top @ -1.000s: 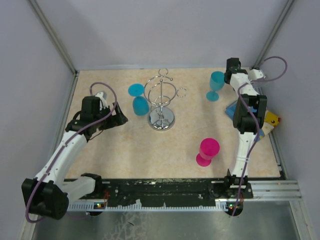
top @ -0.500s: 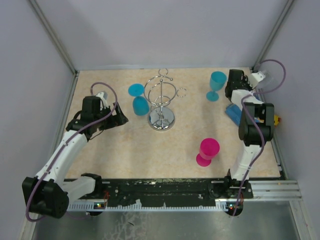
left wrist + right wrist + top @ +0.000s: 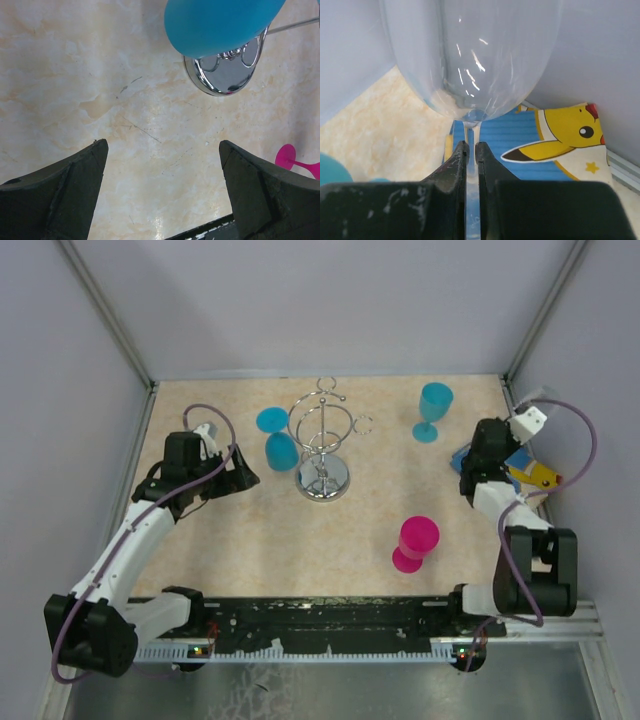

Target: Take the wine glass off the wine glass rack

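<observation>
The left hand (image 3: pixel 162 147) stands wide open with nothing between its fingers (image 3: pixel 67 192), just left of the wine glass rack (image 3: pixel 322 445). The blue wine glass (image 3: pixel 281 451) is on the rack's left side, its round foot up at a loop arm and its bowl toward the left hand. In the left wrist view that bowl sits ahead of the open fingers and partly covers the rack's mirror-like base (image 3: pixel 225 77). The rack stands upright on the counter (image 3: pixel 200 540), near the middle of the far half.

Right of the rack, a second blue glass (image 3: pixel 433 410) stands upright near the back edge, and a pink glass (image 3: pixel 415 543) stands nearer the arms, well apart from the rack.

At the right edge, the right hand (image 3: pixel 471 150) is closed on the thin stem of a clear wine glass (image 3: pixel 470 55), with the bowl beyond the fingertips. Below it lies a blue card (image 3: pixel 560 145) with a yellow cartoon figure.
</observation>
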### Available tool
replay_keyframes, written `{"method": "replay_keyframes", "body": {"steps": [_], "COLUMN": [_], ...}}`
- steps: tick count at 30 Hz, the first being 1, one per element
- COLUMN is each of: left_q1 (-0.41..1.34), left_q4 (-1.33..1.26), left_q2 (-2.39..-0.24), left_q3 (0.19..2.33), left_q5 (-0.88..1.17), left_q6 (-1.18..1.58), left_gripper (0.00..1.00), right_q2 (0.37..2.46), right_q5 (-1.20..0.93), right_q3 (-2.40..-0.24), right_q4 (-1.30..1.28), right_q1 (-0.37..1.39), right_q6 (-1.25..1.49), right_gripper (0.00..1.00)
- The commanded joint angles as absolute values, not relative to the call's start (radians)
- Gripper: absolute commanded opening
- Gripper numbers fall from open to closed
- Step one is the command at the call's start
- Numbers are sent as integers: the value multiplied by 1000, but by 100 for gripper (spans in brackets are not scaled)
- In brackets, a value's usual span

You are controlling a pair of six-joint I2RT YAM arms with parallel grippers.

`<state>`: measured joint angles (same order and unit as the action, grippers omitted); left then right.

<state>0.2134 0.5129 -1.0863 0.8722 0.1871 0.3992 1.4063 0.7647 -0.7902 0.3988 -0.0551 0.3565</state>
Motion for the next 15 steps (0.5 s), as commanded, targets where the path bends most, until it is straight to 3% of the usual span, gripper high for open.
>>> {"method": "replay_keyframes", "body": {"steps": [1, 6, 15], "left_q1": [210, 210, 209], "left_q4": [479, 470, 471], "left_q2": [-1074, -1069, -1064], "left_q3": [866, 858, 855], "left_q5": [237, 247, 235], "left_q6": [393, 392, 388], "left_gripper": [98, 98, 97], "right_q2": [1267, 1219, 1300], "right_q5": [597, 413, 175], "right_q3": [-675, -551, -559], "right_q4": [623, 789, 853], "right_q1": [-55, -53, -54], "right_q6": [224, 99, 31], "right_gripper": [0, 0, 0]}}
